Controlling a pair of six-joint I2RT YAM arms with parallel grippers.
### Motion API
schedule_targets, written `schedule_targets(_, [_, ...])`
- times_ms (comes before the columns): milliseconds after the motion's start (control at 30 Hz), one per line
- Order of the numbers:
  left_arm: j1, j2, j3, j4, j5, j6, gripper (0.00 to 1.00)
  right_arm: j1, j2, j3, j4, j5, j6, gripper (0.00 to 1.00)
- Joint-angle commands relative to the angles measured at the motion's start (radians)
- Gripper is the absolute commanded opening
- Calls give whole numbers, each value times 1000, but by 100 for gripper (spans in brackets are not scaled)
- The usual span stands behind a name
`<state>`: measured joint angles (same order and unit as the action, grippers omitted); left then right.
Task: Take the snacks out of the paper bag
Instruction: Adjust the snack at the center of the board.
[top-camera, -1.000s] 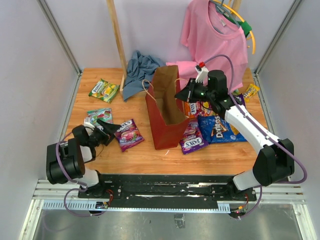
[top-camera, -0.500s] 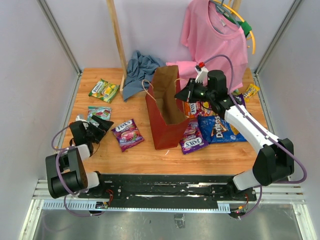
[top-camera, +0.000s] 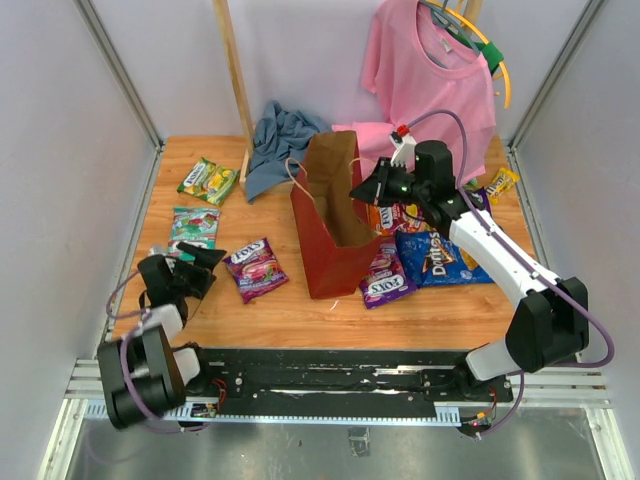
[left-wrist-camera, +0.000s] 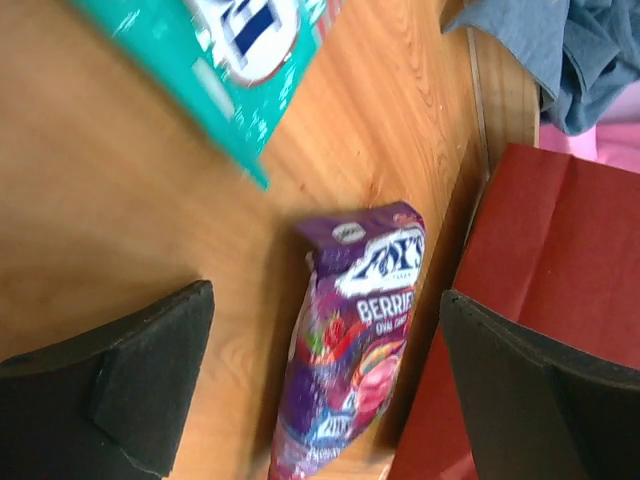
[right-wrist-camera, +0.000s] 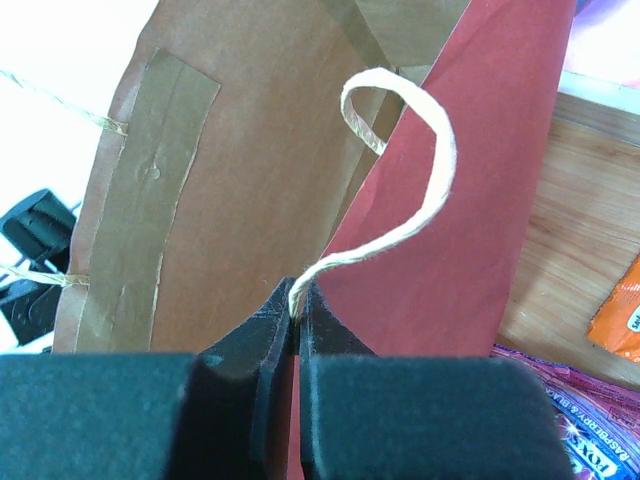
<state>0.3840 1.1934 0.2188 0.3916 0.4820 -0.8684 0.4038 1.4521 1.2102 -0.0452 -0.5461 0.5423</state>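
Top external: right tool (top-camera: 361, 190), extended forward, pinches the paper bag (top-camera: 322, 255); left tool (top-camera: 206, 267) spread, low.

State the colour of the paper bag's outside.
The paper bag is dark red outside; right wrist view.

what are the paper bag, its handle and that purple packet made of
Paper bag: looks like kraft paper, matte brown inside, dark red outside, with sharp folds. Handle: seems to be thin twisted twine, paper or fibre, pale and matte. Purple packet: likely plastic film, with a shiny printed surface.
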Motion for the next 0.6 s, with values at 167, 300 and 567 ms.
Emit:
schedule_targets(167, [-2, -526, -144, -347, -199, -307, 100, 13, 0, 3, -6, 3, 3, 1])
schedule_targets(300, [-2, -503, -183, -253, -196, -379, 100, 15, -16, 0, -11, 8, 0, 1])
schedule_targets(567, [-2, -37, -156, 152, 48, -451, 89, 15, -30, 1, -20, 12, -9, 1])
